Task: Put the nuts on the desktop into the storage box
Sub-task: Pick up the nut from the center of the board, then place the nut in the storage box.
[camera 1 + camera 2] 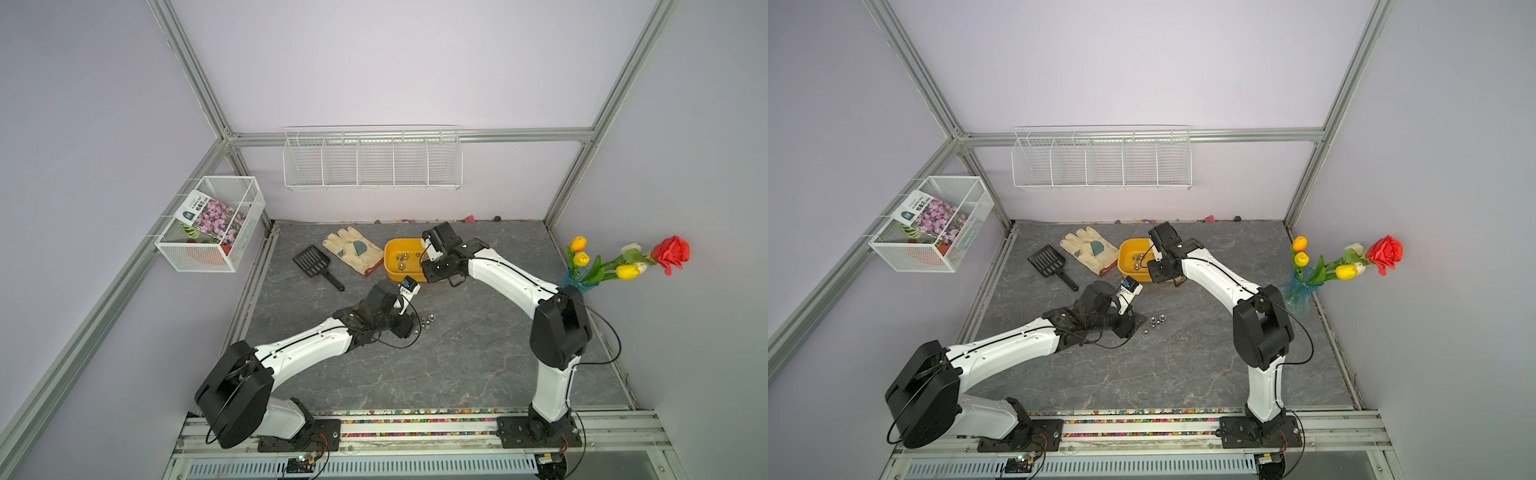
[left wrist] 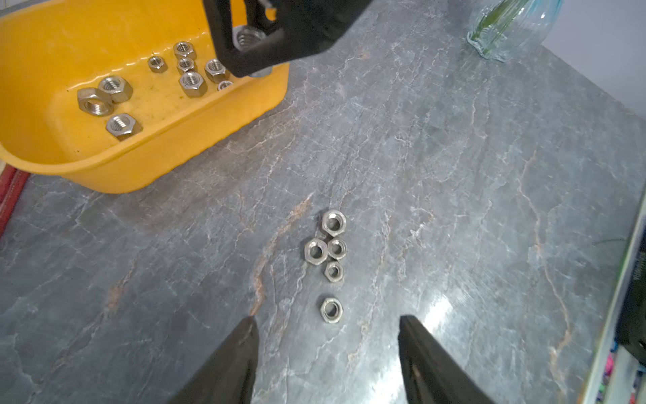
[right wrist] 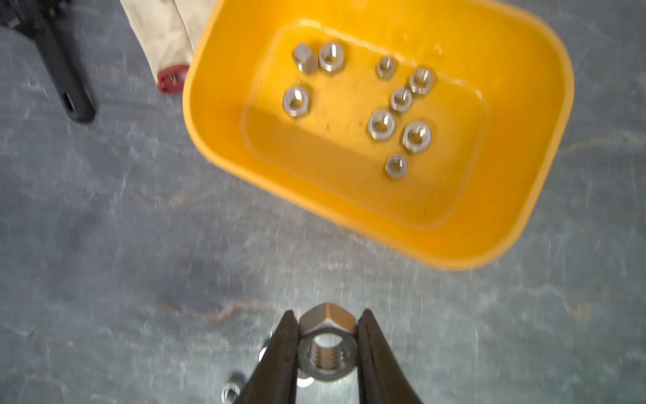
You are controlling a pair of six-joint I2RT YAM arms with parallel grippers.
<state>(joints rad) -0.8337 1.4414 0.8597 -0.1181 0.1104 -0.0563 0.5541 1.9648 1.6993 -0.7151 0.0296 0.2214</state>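
Observation:
Several silver nuts (image 2: 331, 309) lie in a short row on the grey marbled desktop (image 2: 454, 175), seen as bright dots in both top views (image 1: 428, 322) (image 1: 1156, 322). My left gripper (image 2: 328, 319) hangs open just short of the nearest nut, holding nothing. The yellow storage box (image 3: 223, 140) (image 1: 392, 272) (image 1: 1125, 268) holds several nuts (image 3: 381, 124). My right gripper (image 3: 328, 312) is shut on one large nut (image 3: 328, 346), raised above the desktop close to the box's near rim. From the left wrist, that held nut (image 2: 249, 36) shows over the box's corner (image 2: 272, 94).
A cream work glove (image 1: 353, 249) and a black slotted scoop (image 1: 316, 264) lie left of the box. A glass vase of flowers (image 1: 582, 278) stands at the right edge. A white wire basket (image 1: 210, 224) and wire rack (image 1: 372, 160) hang on the walls. Coloured beads (image 1: 415, 422) line the front rail.

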